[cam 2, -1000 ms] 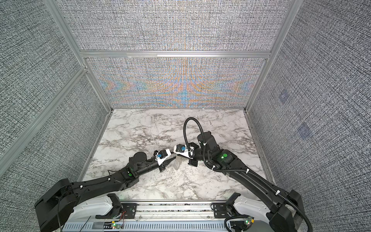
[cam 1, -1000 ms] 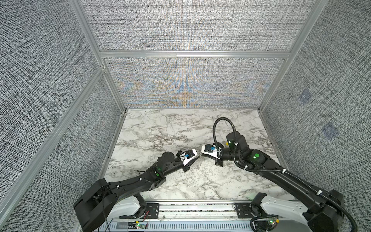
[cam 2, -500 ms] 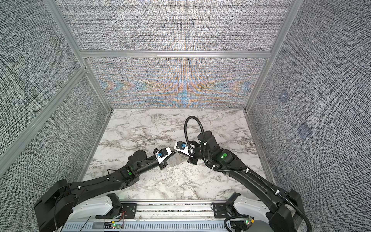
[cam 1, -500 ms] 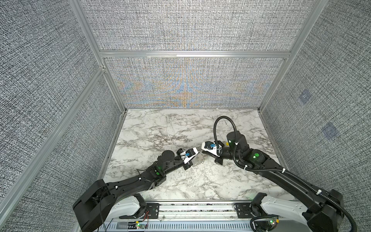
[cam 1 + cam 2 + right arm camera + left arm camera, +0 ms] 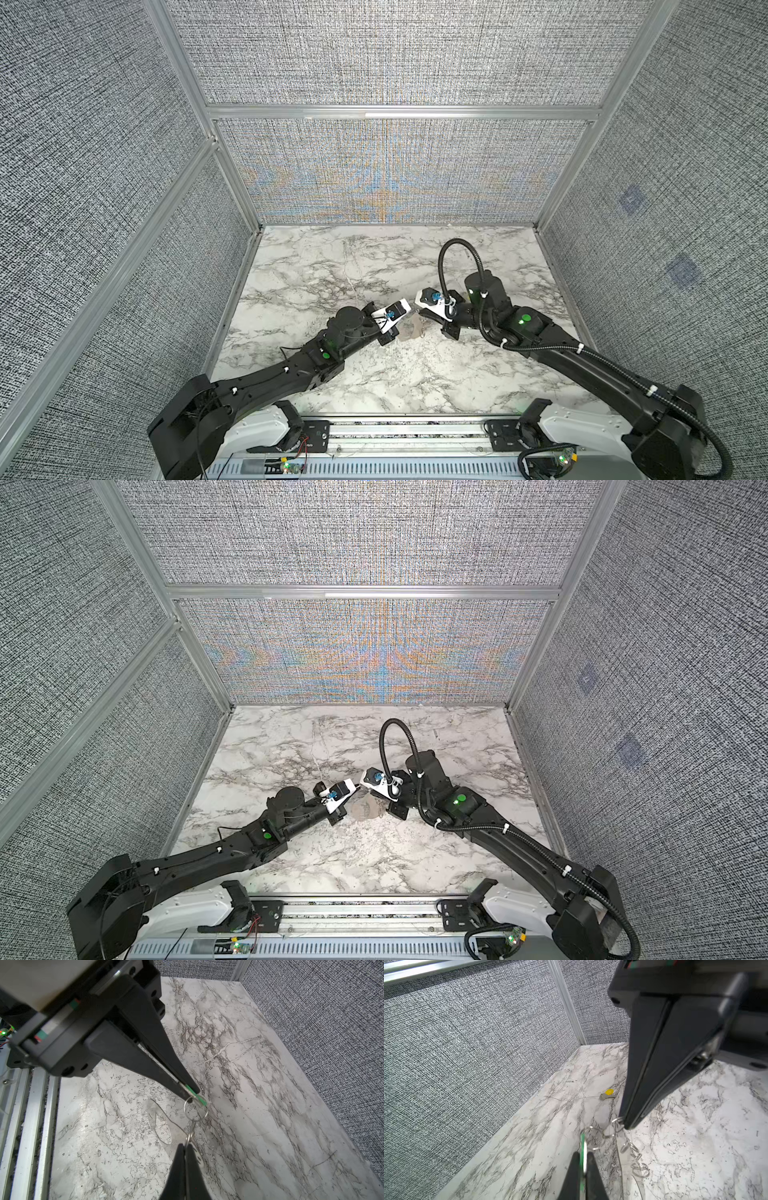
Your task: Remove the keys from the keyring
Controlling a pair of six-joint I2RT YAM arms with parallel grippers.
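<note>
My arms, left [image 5: 266,378] and right [image 5: 590,365], are matte black, each with a round green light [image 5: 326,355] and white cable ties [image 5: 286,369]. White bases [image 5: 262,428] sit on a silver rail [image 5: 407,432]. A ribbed black hose [image 5: 457,240] loops from my right arm. Each wrist bears a white camera [image 5: 390,316] with a blue lens. My left gripper [image 5: 192,1094] and right gripper [image 5: 626,1124] have long black wedge fingers [image 5: 149,1018]; red and green marks [image 5: 74,1003] stripe the left's housing.

The green-tagged key [image 5: 196,1095] is threaded on the keyring [image 5: 195,1110] (small linked silver rings); yellow-tagged key [image 5: 608,1094] lies detached, well apart.
</note>
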